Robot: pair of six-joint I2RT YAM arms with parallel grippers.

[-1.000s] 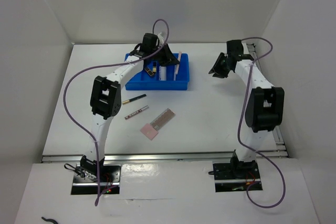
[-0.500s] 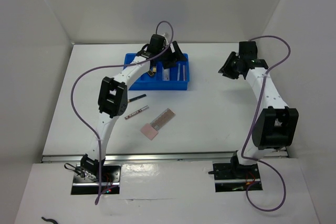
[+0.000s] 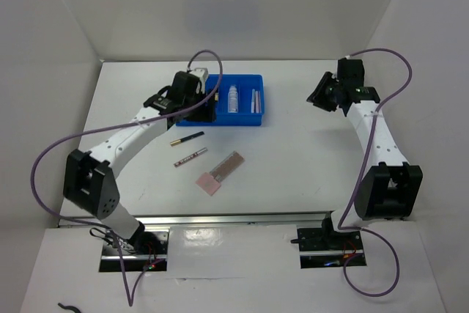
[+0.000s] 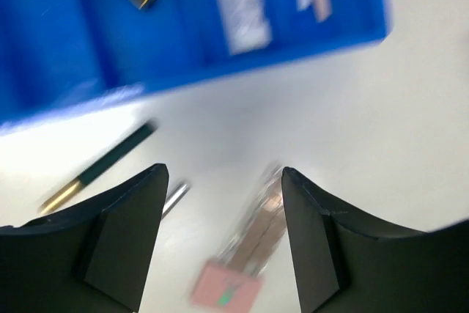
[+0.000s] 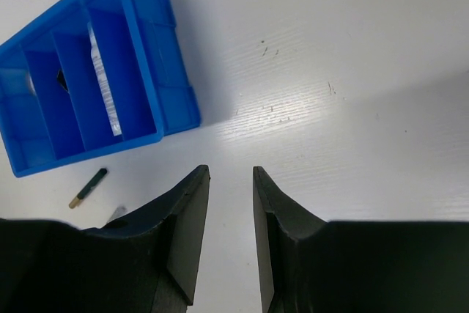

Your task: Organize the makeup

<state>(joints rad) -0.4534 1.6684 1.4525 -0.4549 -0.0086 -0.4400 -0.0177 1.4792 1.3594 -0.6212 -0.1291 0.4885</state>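
Left jaws backed off blue tray, now spread, empty; pink pencil left in tray end slot, beyond jaws. Under jaws on bench: black-gold pencil, second pencil, pink palette, my next picks. Right jaws nearly together, pinching nothing, well apart from tray

A white tabletop carries a blue tray toward its far side, left of the middle. Just in front of the tray's left part lies a black-and-gold pencil. A slim pinkish pencil lies a little nearer, apart from the first and at about the same slant. A flat pink palette lies diagonally in front of the tray, nearest of all.
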